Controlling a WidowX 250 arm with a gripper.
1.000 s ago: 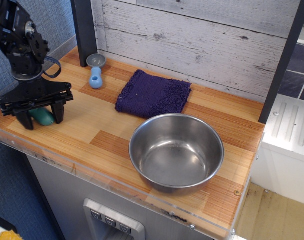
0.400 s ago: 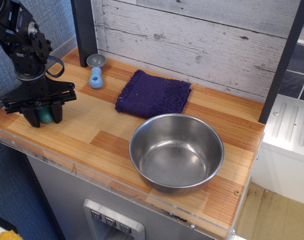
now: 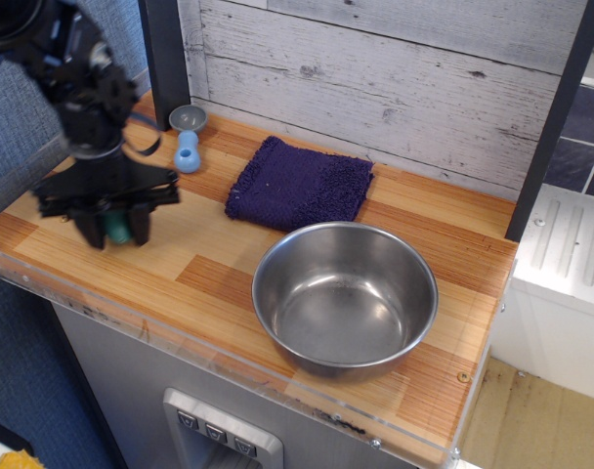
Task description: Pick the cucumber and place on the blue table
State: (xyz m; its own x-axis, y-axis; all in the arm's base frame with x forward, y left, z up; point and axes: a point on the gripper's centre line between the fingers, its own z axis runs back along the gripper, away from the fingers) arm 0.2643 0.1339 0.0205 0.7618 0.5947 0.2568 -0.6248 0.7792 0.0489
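Observation:
My black gripper (image 3: 114, 228) is shut on the teal-green cucumber (image 3: 117, 229), which shows between its two fingers. It holds the cucumber just above the wooden countertop at the left, blurred by motion. The dark purple-blue fuzzy towel (image 3: 299, 184) lies flat at the back middle, to the right of the gripper and apart from it.
A steel bowl (image 3: 345, 296) stands at the front right of the counter. A light blue dumbbell-shaped piece with a grey cup (image 3: 187, 142) lies at the back left by a dark post (image 3: 166, 59). The counter's front edge (image 3: 180, 337) runs close below the gripper.
The gripper closed on the cucumber at the far left, lifted it and moved right, toward the towel.

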